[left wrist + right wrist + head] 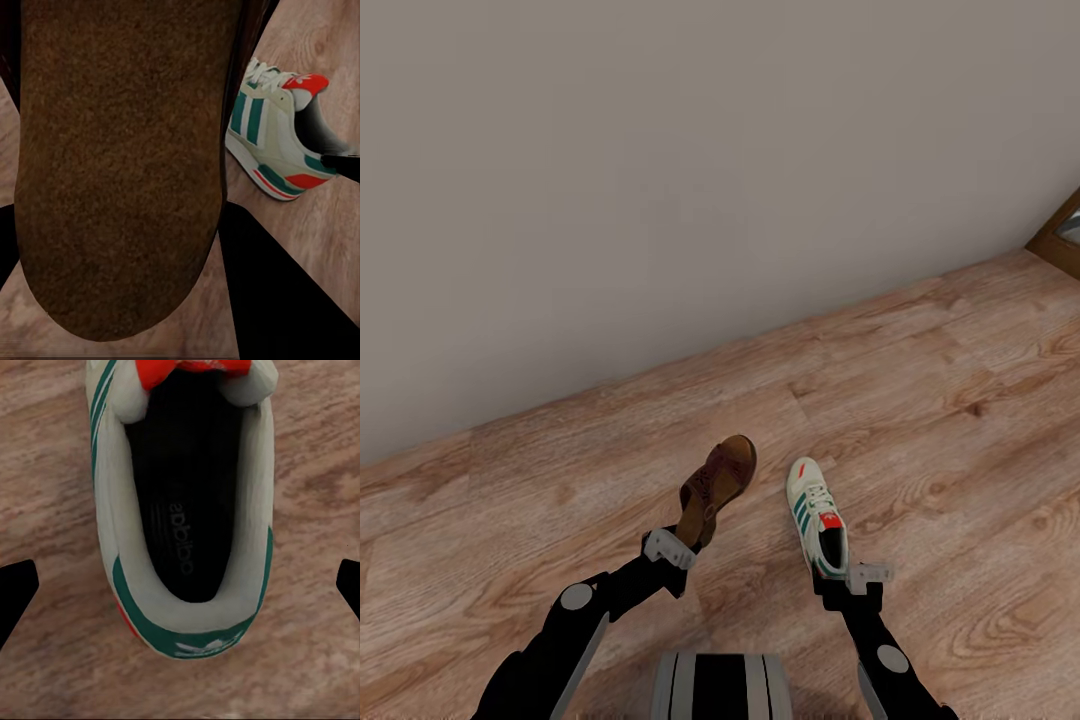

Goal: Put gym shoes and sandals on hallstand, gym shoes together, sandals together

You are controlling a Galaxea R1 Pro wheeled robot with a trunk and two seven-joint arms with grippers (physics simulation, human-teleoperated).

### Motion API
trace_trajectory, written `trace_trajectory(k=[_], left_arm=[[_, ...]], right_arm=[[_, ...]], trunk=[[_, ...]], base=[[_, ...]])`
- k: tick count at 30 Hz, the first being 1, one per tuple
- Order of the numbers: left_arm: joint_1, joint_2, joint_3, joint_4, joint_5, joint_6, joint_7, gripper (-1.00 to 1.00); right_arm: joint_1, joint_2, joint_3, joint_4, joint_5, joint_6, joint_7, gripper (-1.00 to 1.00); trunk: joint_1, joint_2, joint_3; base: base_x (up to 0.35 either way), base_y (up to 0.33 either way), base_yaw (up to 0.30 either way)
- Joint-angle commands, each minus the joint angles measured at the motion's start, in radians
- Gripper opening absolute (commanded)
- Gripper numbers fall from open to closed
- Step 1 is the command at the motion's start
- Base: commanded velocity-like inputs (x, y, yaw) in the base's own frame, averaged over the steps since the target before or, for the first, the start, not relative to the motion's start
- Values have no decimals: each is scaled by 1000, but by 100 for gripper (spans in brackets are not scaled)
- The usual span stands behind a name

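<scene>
Only the left gripper is loaded: left gripper (682,540) clamps a sandal (718,484), right gripper (838,575) is open around a sneaker's heel, probably for carrying two at once.

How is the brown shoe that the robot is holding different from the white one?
The sandal is plain brown leather; the gym shoe is white with green side stripes, laces and a red tongue label. The sandal sits at the left gripper, the gym shoe at the right gripper. The sandal appears from above with the footbed showing in the left wrist view; the gym shoe shows its black lining. The sandal is above the wood floor and the gym shoe stands on it, toes pointing away from the robot.
</scene>
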State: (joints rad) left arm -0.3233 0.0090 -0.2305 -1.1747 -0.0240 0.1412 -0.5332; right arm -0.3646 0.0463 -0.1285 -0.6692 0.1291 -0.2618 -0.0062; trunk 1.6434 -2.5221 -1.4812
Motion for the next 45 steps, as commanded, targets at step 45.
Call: trace_trajectory(k=[45], left_arm=[[2,0,0,-2,-4,2,-4,-100]], right_arm=[[-1,1,-5,0,11,-4,-1,100]], trunk=[[6,-4,-85]], base=[[17,0,0]])
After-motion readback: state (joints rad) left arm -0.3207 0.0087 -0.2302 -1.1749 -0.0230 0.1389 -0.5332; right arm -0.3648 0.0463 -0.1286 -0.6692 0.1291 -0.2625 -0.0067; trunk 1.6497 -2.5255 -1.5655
